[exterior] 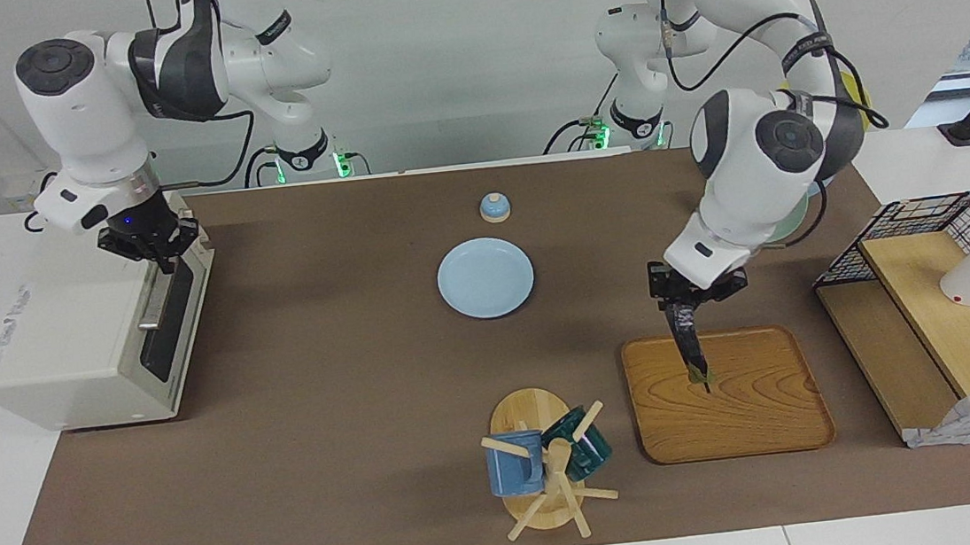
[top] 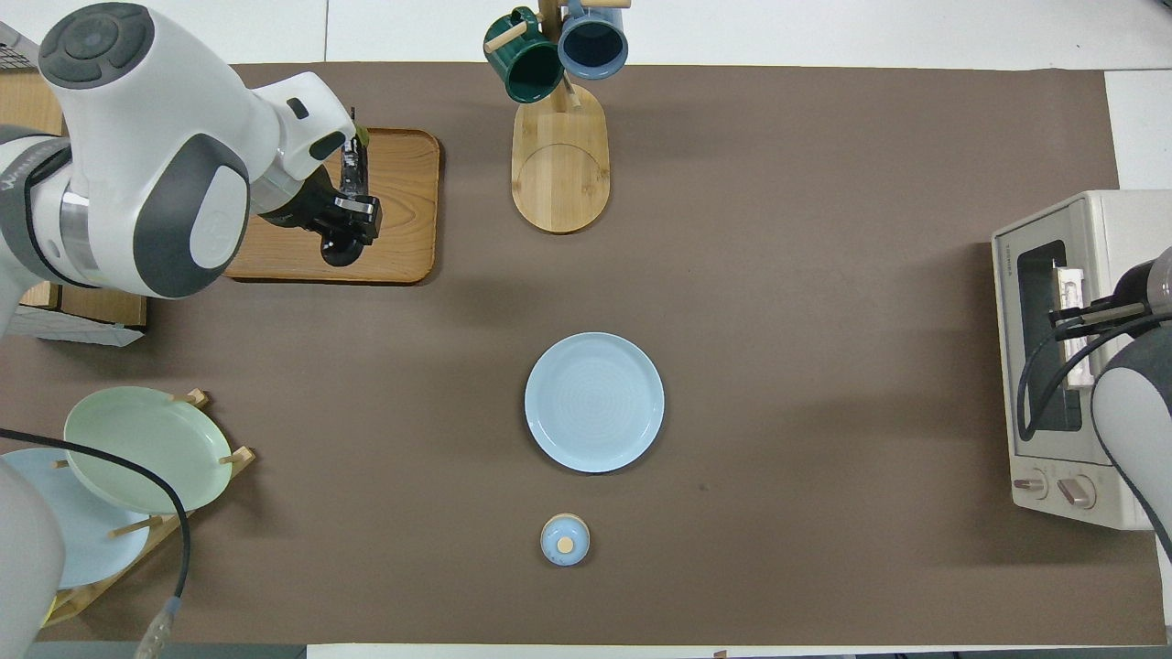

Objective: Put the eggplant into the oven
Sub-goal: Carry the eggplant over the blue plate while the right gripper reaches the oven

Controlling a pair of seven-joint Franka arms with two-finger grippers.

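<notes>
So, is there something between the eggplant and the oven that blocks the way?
The oven door looks shut, with the right gripper at its bar handle. The left gripper holds the eggplant over the wooden tray. Only the low blue plate lies on the table between them.

Facing camera high across the table (exterior: pixel 331 341), overhead steeply above robots' end; same tabletop, half-turned.

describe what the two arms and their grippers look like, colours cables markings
Both arms are glossy white with dark grey round joint caps and black bands bearing small white lettering. Black cables loop along them. The left gripper and right gripper are black.
</notes>
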